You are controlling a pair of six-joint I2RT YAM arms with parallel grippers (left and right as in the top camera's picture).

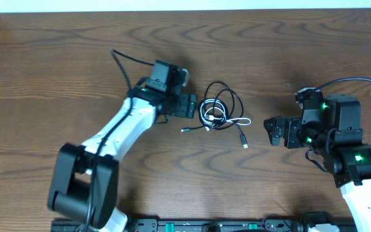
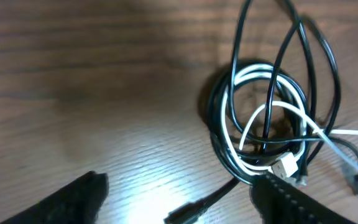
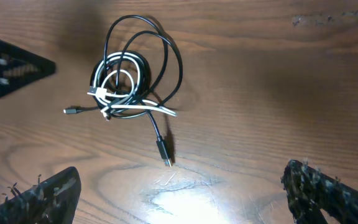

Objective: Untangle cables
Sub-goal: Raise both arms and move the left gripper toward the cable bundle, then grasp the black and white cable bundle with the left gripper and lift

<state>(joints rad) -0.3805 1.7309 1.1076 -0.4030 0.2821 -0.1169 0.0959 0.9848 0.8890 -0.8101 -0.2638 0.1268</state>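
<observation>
A black cable [image 1: 227, 93] and a white cable [image 1: 210, 115] lie coiled together in one tangle at the table's middle. The tangle also shows in the left wrist view [image 2: 272, 74] and the right wrist view [image 3: 166, 56]. A black plug [image 1: 244, 142] trails to the front right; another plug [image 1: 185, 129] points left. My left gripper [image 1: 192, 106] is open and empty, just left of the tangle; one finger sits by the coil's edge [image 2: 179, 193]. My right gripper [image 1: 270, 131] is open and empty, right of the tangle [image 3: 179, 186].
The wooden table [image 1: 57, 58] carries nothing else. The left arm's thick black wire [image 1: 124, 61] loops behind its wrist. A black rail [image 1: 205, 225] runs along the front edge.
</observation>
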